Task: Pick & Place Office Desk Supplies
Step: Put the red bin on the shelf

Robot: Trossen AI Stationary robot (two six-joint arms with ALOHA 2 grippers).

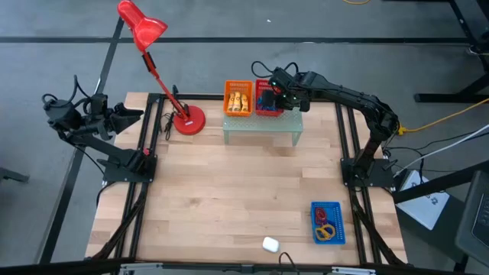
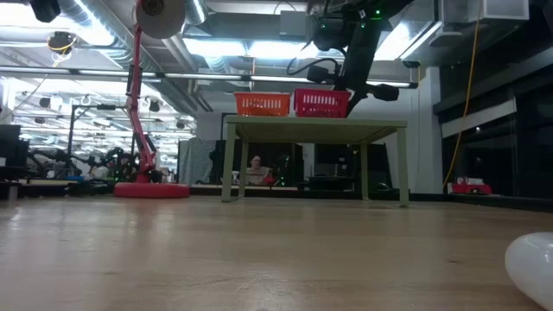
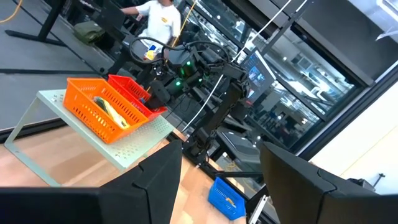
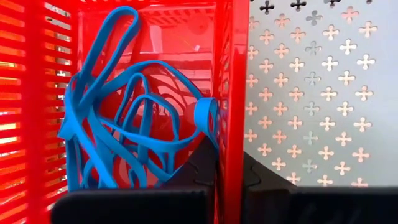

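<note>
On the pale green mesh riser (image 1: 262, 128) at the table's far edge stand an orange basket (image 1: 238, 98) holding yellow tubes and, beside it, a red basket (image 1: 265, 99). The red basket holds a tangle of blue loops (image 4: 124, 124). My right gripper (image 4: 229, 174) is at the red basket's right side, shut on its wall. A blue basket (image 1: 327, 222) with a few loops in it sits on the table near the right front. My left gripper (image 3: 221, 186) hangs open beyond the table's left edge, with nothing between its fingers. My right gripper pinches the red basket's right-hand wall (image 4: 229, 124), one finger (image 4: 202, 163) inside the basket and one outside over the riser. The fingers slant down from above and from the table's right. The basket sits level on the riser (image 2: 321, 104). Whether a blue loop is also caught, I cannot tell.
A red desk lamp (image 1: 157, 65) stands with its base (image 1: 189, 121) left of the riser. A small white object (image 1: 270, 244) lies near the table's front edge. Bare wood (image 1: 229, 191) fills the middle of the table.
</note>
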